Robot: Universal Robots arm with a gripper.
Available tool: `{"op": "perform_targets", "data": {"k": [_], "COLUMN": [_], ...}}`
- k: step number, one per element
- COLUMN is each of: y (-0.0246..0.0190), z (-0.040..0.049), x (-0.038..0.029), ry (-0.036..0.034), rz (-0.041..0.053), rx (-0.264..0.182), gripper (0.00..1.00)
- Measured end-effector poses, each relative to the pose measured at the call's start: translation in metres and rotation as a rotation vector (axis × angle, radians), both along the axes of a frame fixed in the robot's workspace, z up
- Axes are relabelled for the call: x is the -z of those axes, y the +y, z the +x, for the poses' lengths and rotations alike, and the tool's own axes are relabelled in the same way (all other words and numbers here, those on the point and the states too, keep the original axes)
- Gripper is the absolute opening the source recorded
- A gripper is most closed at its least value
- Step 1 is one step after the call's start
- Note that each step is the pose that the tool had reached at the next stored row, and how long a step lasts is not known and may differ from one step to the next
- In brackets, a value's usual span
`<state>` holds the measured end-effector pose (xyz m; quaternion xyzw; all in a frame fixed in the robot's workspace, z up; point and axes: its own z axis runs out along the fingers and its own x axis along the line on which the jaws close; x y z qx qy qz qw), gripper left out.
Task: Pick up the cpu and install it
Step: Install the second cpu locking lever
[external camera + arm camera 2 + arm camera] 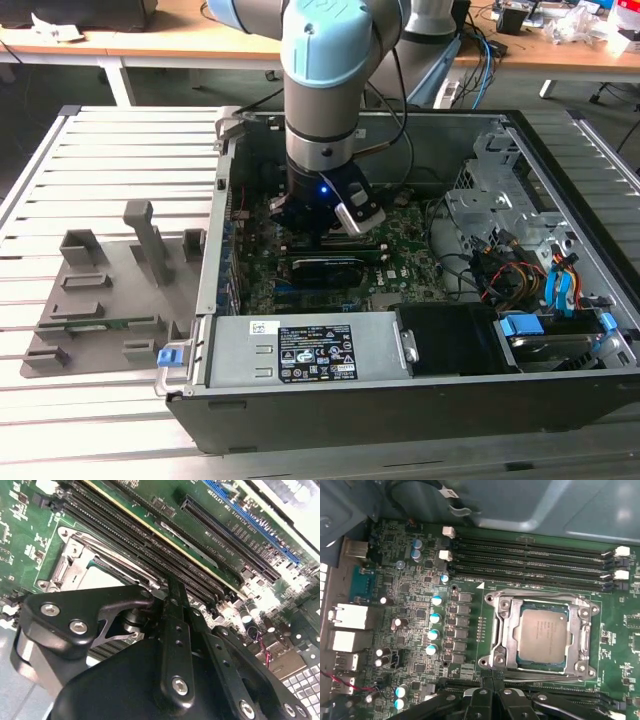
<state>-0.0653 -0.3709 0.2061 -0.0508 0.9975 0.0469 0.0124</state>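
The cpu (542, 636) sits flat in the socket frame (500, 630) on the motherboard (415, 605), its silvery top facing up and its green edge showing along the frame's inner opening; in the first wrist view it looks seated rather than carried. The pincer (491, 690) hangs just beside the frame's edge, over one bank of memory slots, so the chip lies a short way ahead of the fingertips, between them and the other bank. The black fingers (482, 702) come together to a narrow point with nothing visible between them, so I judge the pincer pressed together and empty. The chip is square and has no long axis of its own; the frame's longer metal rails run roughly parallel to the memory slots. In the second wrist view the pincer's linkage (175, 645) stands close over the socket frame (80, 565), whose open middle shows a pale patch of the chip (107, 580). In the exterior view the arm (325, 110) reaches down into the open computer case (300, 400), which rests on the slatted table (90, 140).
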Motion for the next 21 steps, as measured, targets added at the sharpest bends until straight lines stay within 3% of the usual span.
{"op": "perform_targets", "data": {"k": [5, 10, 14, 21], "y": [0.004, 0.0018, 0.0003, 0.0038], "z": [-0.0082, -0.0091, -0.0078, -0.0077], "x": [0.0042, -0.0036, -0.0036, 0.0009], "ry": [-0.0015, -0.0046, -0.0012, 0.0041], "rz": [0.0177, 0.0174, 0.0171, 0.0172], "rx": [-0.019, -0.02, -0.019, -0.022], "gripper": [0.11, 0.11, 0.11, 0.11]}}
